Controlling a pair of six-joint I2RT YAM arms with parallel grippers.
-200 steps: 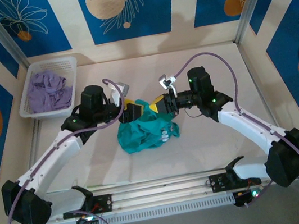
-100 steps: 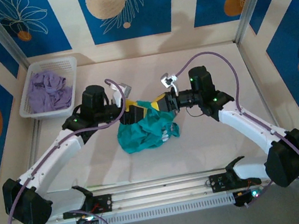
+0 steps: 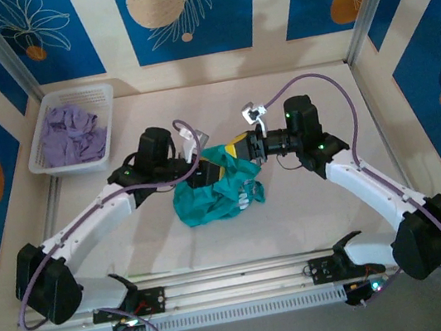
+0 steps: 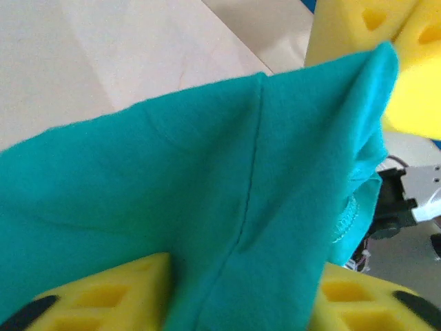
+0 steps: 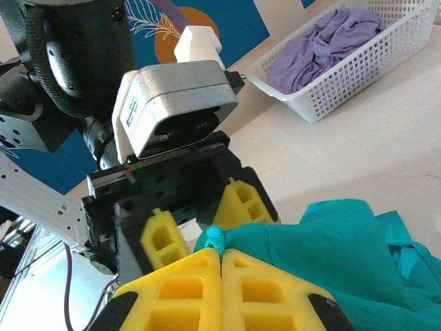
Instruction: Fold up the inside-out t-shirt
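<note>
Top external: one t-shirt (image 3: 213,196), one basket (image 3: 75,92).

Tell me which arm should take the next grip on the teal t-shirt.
Left. The left claw stands open astride the raised edge of the t-shirt, right beside the right claw, which is shut on that cloth and holds it up.

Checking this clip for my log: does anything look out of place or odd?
The teal-green fabric t-shirt lies crumpled in a heap, not flat; the right gripper pinches its raised edge, and the left gripper straddles it. Nothing looks spilled or damaged.
</note>
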